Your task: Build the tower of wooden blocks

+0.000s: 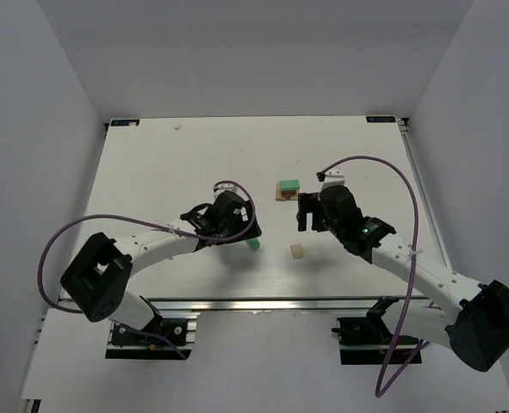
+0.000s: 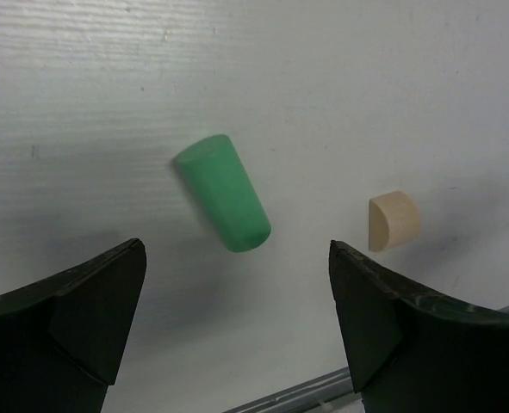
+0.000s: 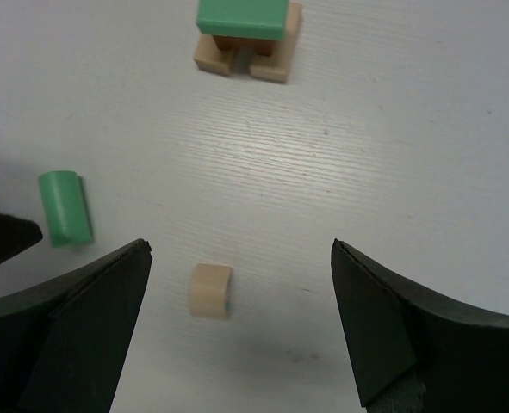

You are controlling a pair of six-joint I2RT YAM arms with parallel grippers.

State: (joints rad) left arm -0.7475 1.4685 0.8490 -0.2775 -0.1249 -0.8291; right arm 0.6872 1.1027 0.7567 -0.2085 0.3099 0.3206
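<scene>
From above, the wood block tower (image 1: pixel 288 189), green slab on top, stands at centre frame on the white table (image 1: pixel 151 172), just past the right gripper (image 1: pixel 303 212). The left gripper (image 1: pixel 241 231) sits further left, and its spread is hard to read here. The left wrist view settles it: jaws wide apart and empty, with a green cylinder (image 2: pixel 222 204) lying tilted at centre and a tan half-round block (image 2: pixel 394 220) to its right. The right wrist view shows open, empty jaws too, the tower at the top edge and both loose pieces lower down
</scene>
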